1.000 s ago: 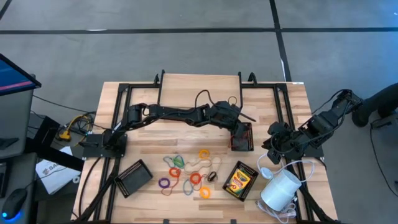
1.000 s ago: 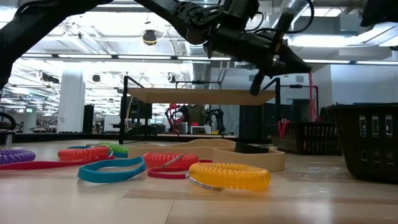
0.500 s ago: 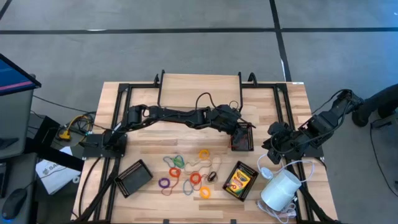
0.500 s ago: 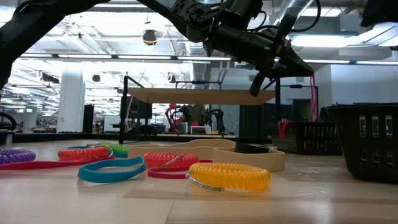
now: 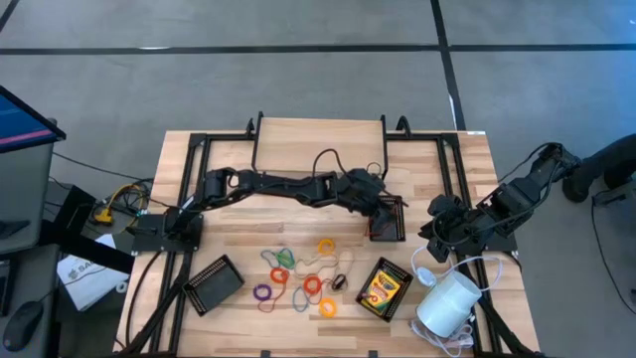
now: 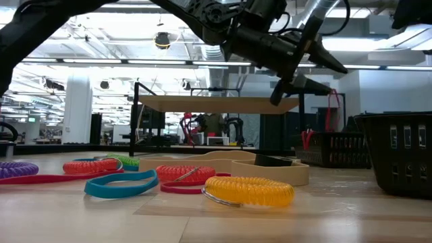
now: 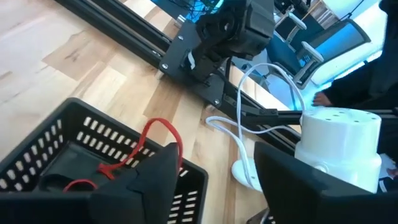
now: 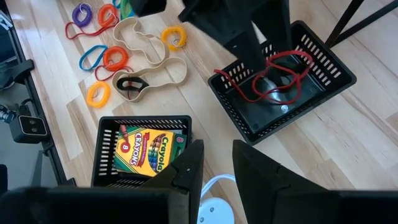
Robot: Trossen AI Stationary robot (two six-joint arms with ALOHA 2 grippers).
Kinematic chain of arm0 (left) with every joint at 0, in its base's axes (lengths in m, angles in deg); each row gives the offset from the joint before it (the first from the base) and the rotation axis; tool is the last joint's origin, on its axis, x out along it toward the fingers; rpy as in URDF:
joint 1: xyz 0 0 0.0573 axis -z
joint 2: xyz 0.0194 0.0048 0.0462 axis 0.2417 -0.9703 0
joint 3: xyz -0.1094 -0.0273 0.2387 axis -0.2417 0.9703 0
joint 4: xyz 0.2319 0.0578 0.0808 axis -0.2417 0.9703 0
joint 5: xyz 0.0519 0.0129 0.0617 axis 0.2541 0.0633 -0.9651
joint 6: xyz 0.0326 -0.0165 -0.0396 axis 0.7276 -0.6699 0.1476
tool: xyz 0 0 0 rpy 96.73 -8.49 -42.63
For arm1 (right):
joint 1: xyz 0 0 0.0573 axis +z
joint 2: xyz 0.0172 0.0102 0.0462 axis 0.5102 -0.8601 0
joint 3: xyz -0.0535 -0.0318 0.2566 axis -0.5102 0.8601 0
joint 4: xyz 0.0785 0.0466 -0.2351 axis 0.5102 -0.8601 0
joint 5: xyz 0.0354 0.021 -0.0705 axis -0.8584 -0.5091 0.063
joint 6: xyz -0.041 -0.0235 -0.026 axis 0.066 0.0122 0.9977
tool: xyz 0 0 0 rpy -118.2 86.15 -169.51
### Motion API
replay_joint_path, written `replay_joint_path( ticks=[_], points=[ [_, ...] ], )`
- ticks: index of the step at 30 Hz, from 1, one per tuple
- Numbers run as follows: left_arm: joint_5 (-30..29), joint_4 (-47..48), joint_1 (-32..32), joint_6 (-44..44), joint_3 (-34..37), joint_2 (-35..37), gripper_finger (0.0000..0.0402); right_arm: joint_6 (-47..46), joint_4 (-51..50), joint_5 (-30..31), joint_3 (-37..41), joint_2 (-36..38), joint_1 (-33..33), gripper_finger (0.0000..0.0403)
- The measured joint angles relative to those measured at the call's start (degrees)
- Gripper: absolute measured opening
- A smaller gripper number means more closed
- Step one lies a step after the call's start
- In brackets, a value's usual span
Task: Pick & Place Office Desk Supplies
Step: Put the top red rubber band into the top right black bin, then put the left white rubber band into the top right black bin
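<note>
My left gripper [image 6: 322, 75] is open, just above a black mesh tray [image 7: 37, 155] at the right of the table's middle [image 5: 386, 205]. A red elastic loop [image 7: 158, 134] hangs from the tip of one of its fingers, down over that tray [image 8: 323, 62]. Between the fingers there is nothing. A yellow-and-green crayon box [image 8: 144, 151] lies in a second mesh tray [image 5: 383, 288]. Several coloured loops [image 5: 298, 278] lie on the wood near the front, among them a yellow coil [image 6: 250, 190]. My right gripper [image 8: 214, 171] hangs at the right side [image 5: 433, 237], its fingers a little apart and with nothing in them.
A white cylinder [image 5: 447, 303] with a white cord [image 7: 239, 124] stands at the front right corner. A third mesh tray [image 5: 214, 283] sits at the front left. Black frame rails [image 5: 189, 199] run along both sides, and a raised wooden shelf [image 5: 318, 134] stands at the back.
My left gripper has opened over the tray, but the red loop is still caught on one fingertip. The loop has sunk a little and still hangs from the fingertip over the tray. The gripper has rolled slightly.
</note>
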Motion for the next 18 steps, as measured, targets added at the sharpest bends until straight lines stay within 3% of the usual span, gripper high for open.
replay_joint_path(
  ticks=[7, 11, 18],
  points=[
    [1.3, 2.2, 0.9, -3.8, 0.0, 0.0, 0.022, -0.1, 0.0, 0.0, 0.0, 0.0, 0.0, 0.0084],
    [4.9, 7.0, 0.9, -5.2, 0.0, 0.1, 0.0208, -0.1, 0.0, 0.0, 0.0, 0.0, 0.0, 0.0084],
    [5.4, 9.4, 1.5, -4.1, 0.0, 1.8, 0.0181, 0.1, 0.0, 0.0, 0.0, 0.0, 0.0, 0.0084]
  ],
)
